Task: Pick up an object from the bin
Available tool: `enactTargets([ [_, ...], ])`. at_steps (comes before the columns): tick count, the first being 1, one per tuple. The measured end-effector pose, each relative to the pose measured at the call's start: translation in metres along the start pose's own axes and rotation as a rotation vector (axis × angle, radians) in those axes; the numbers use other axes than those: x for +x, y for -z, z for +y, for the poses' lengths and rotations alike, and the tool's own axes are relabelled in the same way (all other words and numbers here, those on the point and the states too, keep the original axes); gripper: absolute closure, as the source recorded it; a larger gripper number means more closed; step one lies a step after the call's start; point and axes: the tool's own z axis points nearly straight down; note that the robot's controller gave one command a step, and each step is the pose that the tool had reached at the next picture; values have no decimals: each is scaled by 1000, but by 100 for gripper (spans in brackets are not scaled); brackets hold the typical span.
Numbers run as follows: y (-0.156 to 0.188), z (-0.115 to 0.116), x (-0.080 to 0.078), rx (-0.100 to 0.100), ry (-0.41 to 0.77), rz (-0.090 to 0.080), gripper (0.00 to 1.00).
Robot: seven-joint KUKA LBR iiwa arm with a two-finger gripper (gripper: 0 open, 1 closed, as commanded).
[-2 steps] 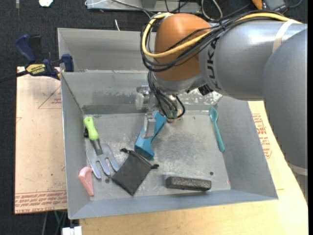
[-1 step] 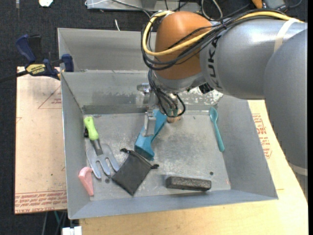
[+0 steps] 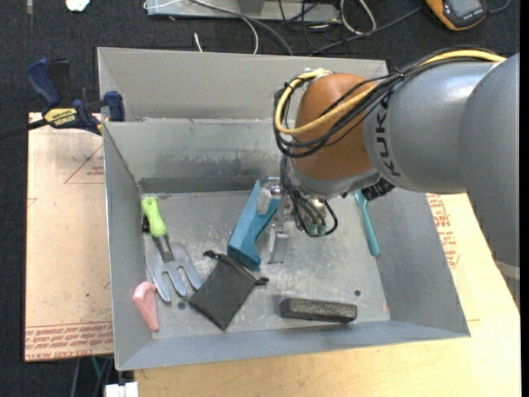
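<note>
My gripper point(image 3: 276, 224) hangs under the orange wrist cover in the middle of the bin. A long blue block point(image 3: 249, 228) leans tilted right beside it on the left, its upper end against the gripper and its lower end on a black flat pouch point(image 3: 221, 295). I cannot see whether the block is held. A dark grey bar point(image 3: 318, 309) lies on the floor in front of the gripper. A teal-handled tool point(image 3: 368, 224) lies behind it to the right, partly hidden by the arm.
At the bin's left lie a small metal garden fork with a green handle point(image 3: 162, 250) and a pink piece point(image 3: 146, 304). The arm and its cables cover the bin's right rear part.
</note>
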Motion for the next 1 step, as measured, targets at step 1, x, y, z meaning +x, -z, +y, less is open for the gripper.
enactTargets([
  [1,-30,-11,1,4,132,-4,0],
])
